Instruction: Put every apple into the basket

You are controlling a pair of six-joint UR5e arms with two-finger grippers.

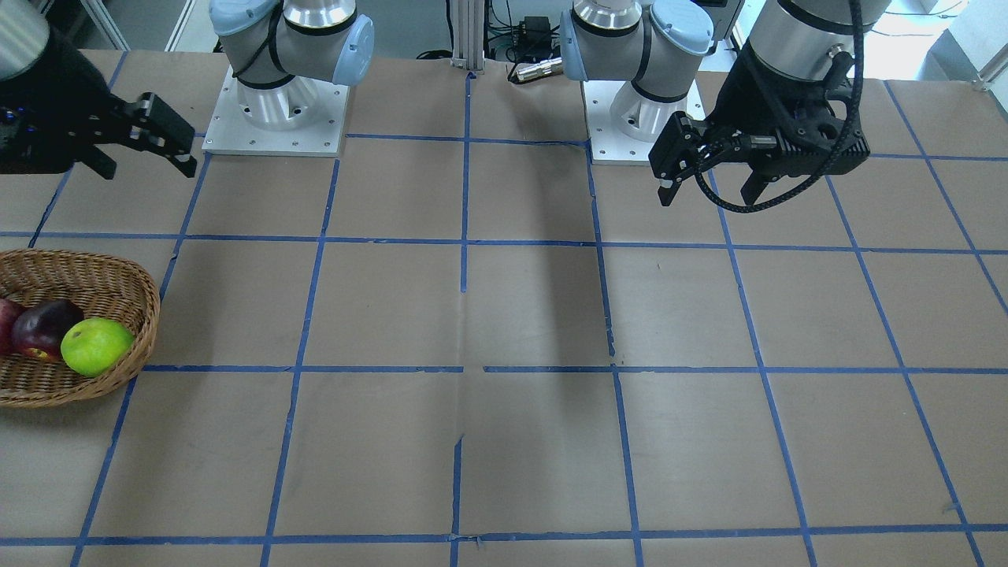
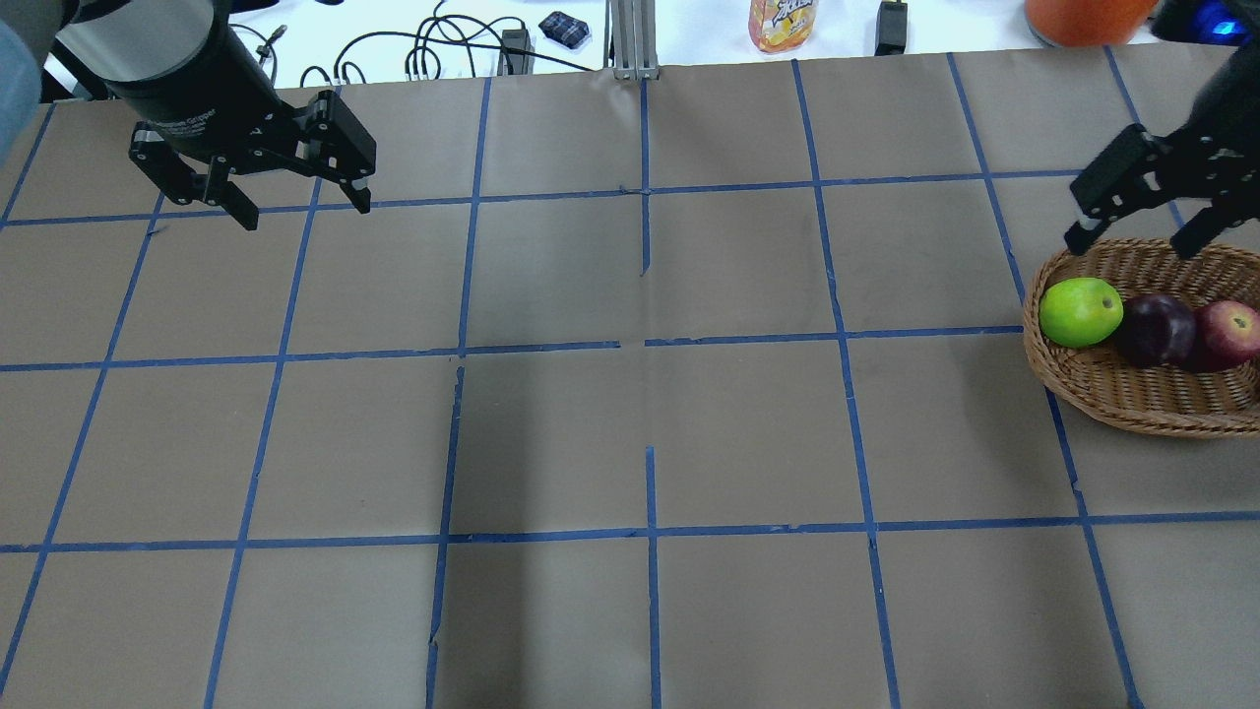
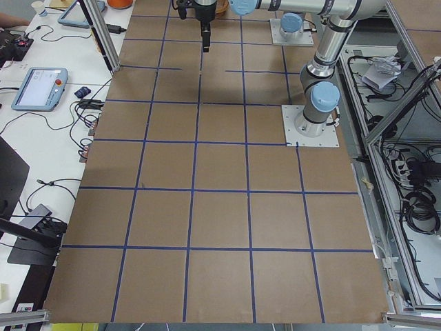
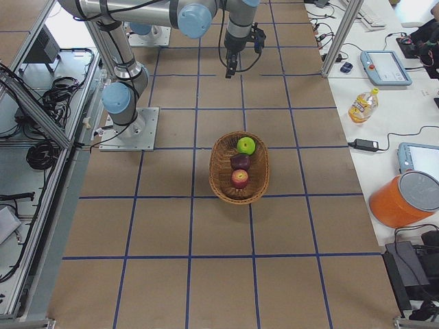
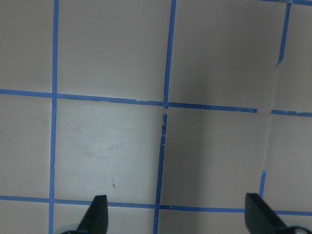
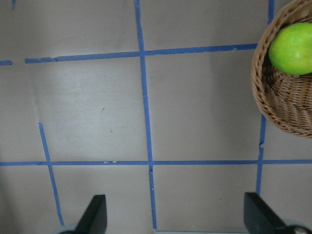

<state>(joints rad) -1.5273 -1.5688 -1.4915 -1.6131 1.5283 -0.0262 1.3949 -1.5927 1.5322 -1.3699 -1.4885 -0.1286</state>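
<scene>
The woven wicker basket (image 2: 1093,399) sits at the table's right end; it also shows in the front view (image 1: 126,276) and the right side view (image 4: 219,171). In it lie the green apple (image 2: 1080,311), the maroon apple (image 2: 1154,330) and the red apple (image 2: 1230,328), side by side. My right gripper (image 2: 1130,248) is open and empty, raised over the table beside the basket. My left gripper (image 2: 306,214) is open and empty, raised over the far left of the table. The right wrist view shows the green apple (image 6: 294,48) in the basket (image 6: 287,107).
The brown table carries a blue tape grid. The two arm bases (image 1: 276,118) (image 1: 642,118) stand at the robot's edge. A drink bottle (image 2: 783,22), an orange container (image 2: 1083,15) and cables lie beyond the far edge.
</scene>
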